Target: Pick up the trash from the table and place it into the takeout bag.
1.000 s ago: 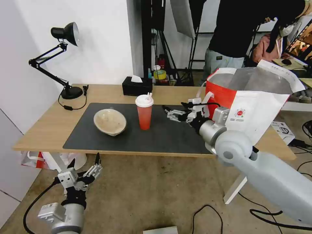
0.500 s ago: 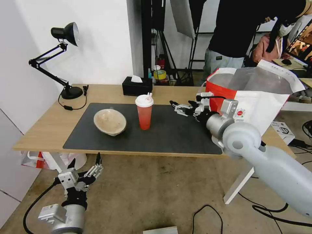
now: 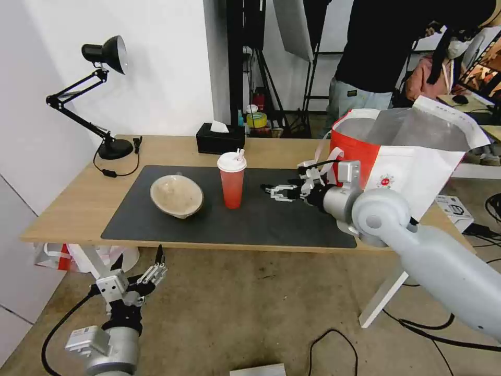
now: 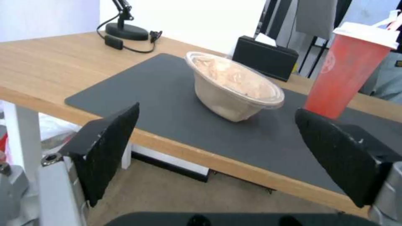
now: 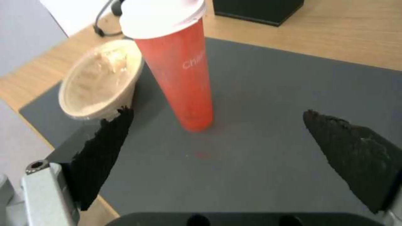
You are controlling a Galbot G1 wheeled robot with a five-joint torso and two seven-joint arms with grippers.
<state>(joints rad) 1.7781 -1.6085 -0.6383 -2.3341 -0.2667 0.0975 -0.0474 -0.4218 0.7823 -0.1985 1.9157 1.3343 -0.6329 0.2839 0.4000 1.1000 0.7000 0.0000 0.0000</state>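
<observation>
Facing red cup [image 5: 174, 67] — right gripper [image 5: 213, 146] spread, empty.

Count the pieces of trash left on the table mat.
2. The beige paper bowl sits tilted on the mat's left part; the red drink cup stands upright just right of it, apart. Anything already inside the takeout bag is hidden.
</observation>
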